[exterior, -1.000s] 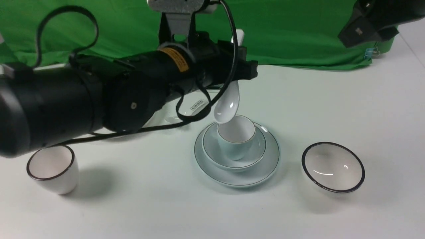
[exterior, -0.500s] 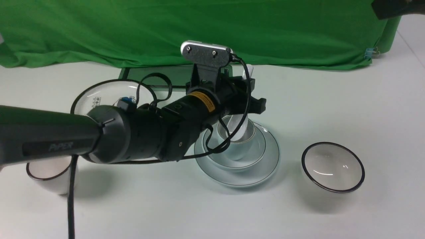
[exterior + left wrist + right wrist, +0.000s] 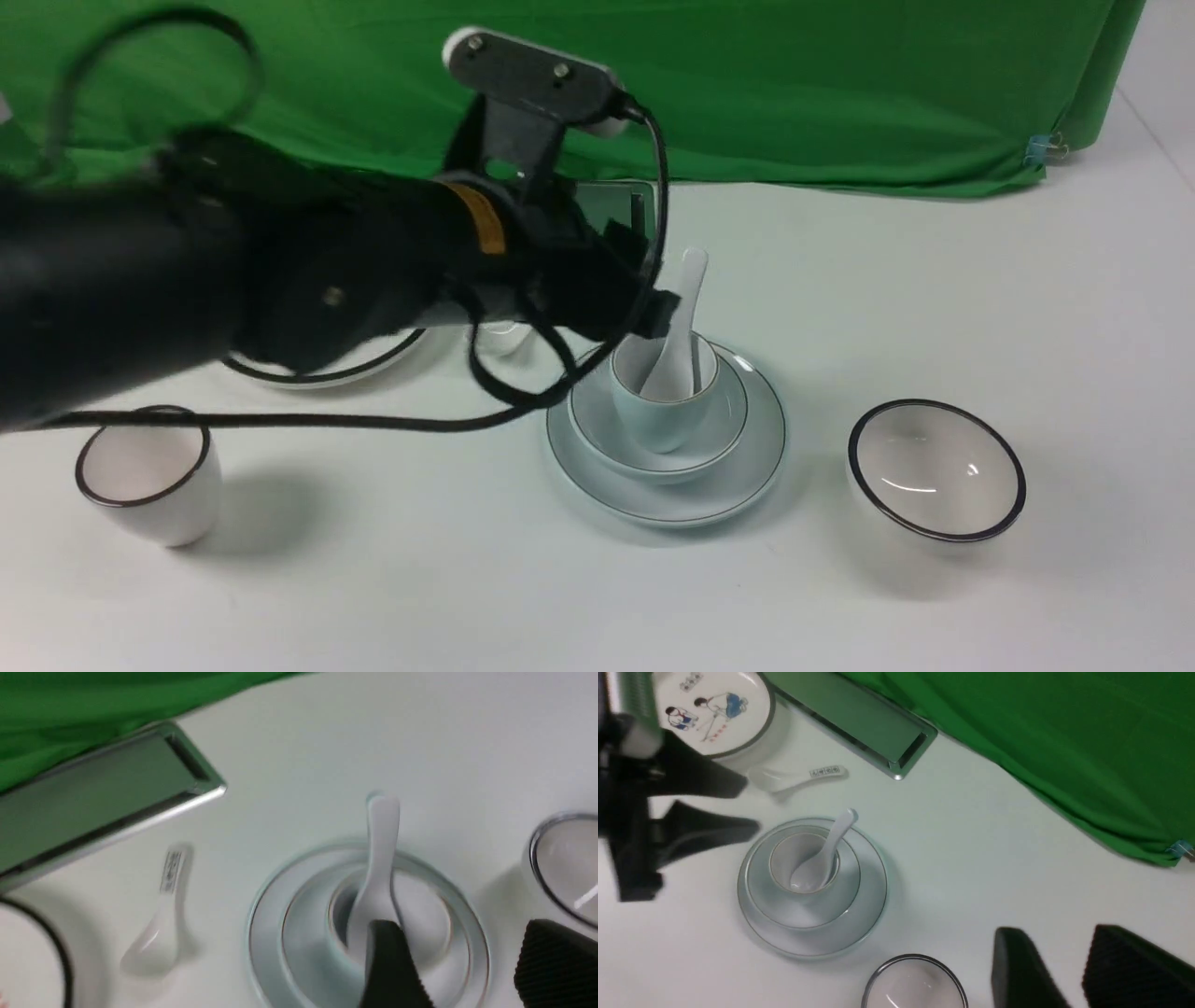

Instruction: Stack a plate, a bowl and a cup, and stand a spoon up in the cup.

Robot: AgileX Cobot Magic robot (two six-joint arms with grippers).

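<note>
The spoon point(image 3: 688, 322) leaned in the cup point(image 3: 661, 415), glazed, likely slippery, breakable, best pinched mid-handle; left claw point(image 3: 467, 961) and right claw point(image 3: 1052, 956) gaped, empty!

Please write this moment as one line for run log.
stack: cup in bowl on plate | spoon: standing in cup | left gripper: open, empty | right gripper: open, empty

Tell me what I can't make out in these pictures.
- Underside of the light blue cup: hidden in every view, inside the bowl.
- Cartoon plate's full outline: covered by the left arm in the front view; cut off by the left wrist view's edge.
- Right claw: outside the front view; its fingers are blurred and cut off in the right wrist view.
</note>
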